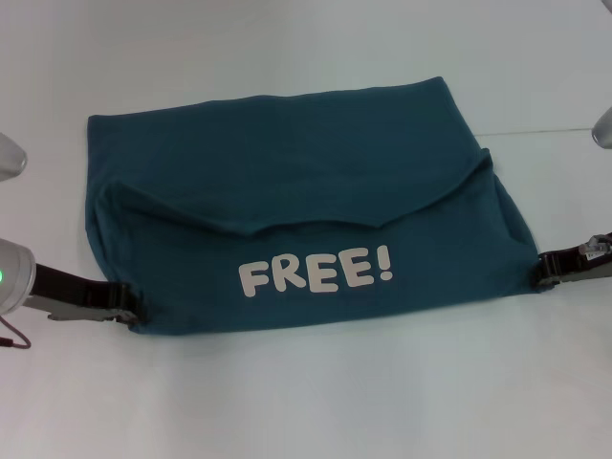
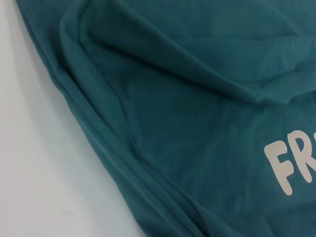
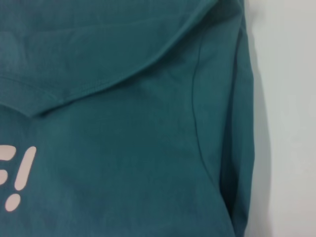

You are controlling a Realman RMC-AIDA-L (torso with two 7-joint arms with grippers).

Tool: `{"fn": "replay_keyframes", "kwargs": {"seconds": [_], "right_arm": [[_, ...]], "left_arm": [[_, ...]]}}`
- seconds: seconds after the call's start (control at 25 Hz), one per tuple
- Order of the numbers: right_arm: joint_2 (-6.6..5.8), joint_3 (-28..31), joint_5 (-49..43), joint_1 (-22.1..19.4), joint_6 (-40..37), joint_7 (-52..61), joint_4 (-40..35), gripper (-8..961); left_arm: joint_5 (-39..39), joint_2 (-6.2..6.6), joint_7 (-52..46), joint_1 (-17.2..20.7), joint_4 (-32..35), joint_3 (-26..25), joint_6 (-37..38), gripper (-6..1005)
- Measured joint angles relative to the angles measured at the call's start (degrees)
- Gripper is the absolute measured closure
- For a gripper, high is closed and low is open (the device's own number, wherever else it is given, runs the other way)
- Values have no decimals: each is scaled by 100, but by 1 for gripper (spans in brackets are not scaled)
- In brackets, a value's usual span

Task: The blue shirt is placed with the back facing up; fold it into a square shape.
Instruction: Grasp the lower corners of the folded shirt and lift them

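The blue shirt (image 1: 296, 210) lies flat on the white table, folded into a wide rectangle. A far flap overlaps the near part, which shows white "FREE!" lettering (image 1: 316, 271). My left gripper (image 1: 127, 308) is low on the table at the shirt's near-left corner, shut on the fabric edge. My right gripper (image 1: 541, 271) is at the near-right corner, closing on the fabric, which is drawn to a slight point there. The left wrist view shows layered folds of the shirt (image 2: 163, 123), and the right wrist view shows the shirt's edge and flap seam (image 3: 148, 123).
The white table (image 1: 306, 402) surrounds the shirt on all sides. A faint seam line (image 1: 545, 131) in the table runs at the far right. Parts of both arms show at the left edge (image 1: 11, 273) and right edge (image 1: 602, 129).
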Motion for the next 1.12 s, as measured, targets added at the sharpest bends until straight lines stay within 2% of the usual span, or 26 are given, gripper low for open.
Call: {"fn": "replay_keyframes", "kwargs": {"seconds": [0.2, 0.36, 0.52, 0.72, 0.92, 1.12], "right_arm": [[-3, 34, 171, 0, -10, -175, -15, 737], [-80, 20, 449, -30, -321, -401, -123, 861], [-119, 1, 460, -36, -1001, -637, -443, 863], [-108, -229, 385, -42, -2059, -914, -870, 862], [-60, -539, 330, -99, -2957, -1077, -1137, 862], [11, -648, 319, -221, -3769, -1380, -1356, 862]], "left_arm": [[-2, 4, 34, -6, -27, 2, 7, 895], [21, 55, 77, -7, -36, 1, 114, 895], [-1, 185, 80, -8, 15, -47, 458, 895], [46, 388, 97, 16, 163, -60, 1174, 895], [103, 443, 150, 89, 295, -69, 1732, 895], [424, 416, 264, 201, 344, -70, 2310, 895]]}}
